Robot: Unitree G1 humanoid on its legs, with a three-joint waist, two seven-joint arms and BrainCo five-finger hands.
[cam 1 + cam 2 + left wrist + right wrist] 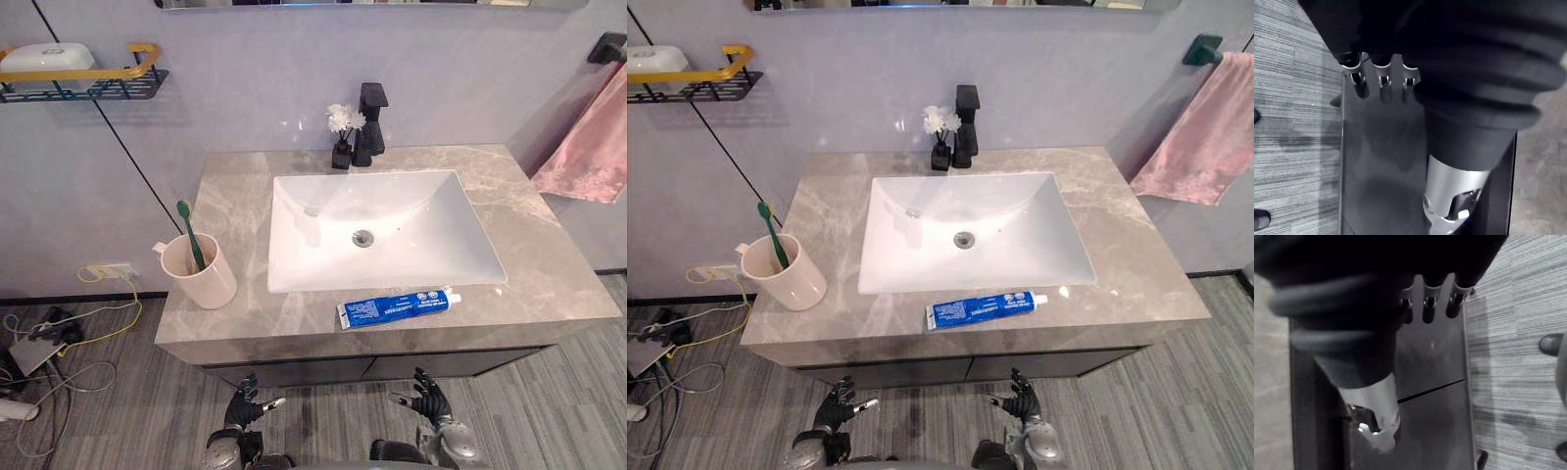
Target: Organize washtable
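The left hand (245,401) hangs low, below the table's front edge, with its fingers loose and spread around nothing. The right hand (428,397) hangs level with it, fingers just as slack and empty. Floor (578,392) lies around both. In each wrist view the fingers (1382,81) sit just off the dark cabinet front (372,367), which runs under the table (549,255).

At 12 o'clock from the right hand, the toothpaste tube (397,306) lies flat on the narrow strip between the sink's (294,245) front rim and the table's front edge. It is nearly parallel to both, with its cap toward 3 o'clock.

At 11 o'clock from the left hand, the cup (201,274) stands upright near the table's left front corner, close to the left edge. A green toothbrush (191,235) leans inside it, head up.

Bare stone stretches from the cup back toward 12 o'clock and along the sink's 3 o'clock side. At the sink's far rim stand a black faucet (370,122) and, just beside it, a small vase (343,132) of white flowers.

A wall shelf (83,78) at 10 o'clock holds a white soap box (47,57). A pink towel (593,147) hangs at 2 o'clock.
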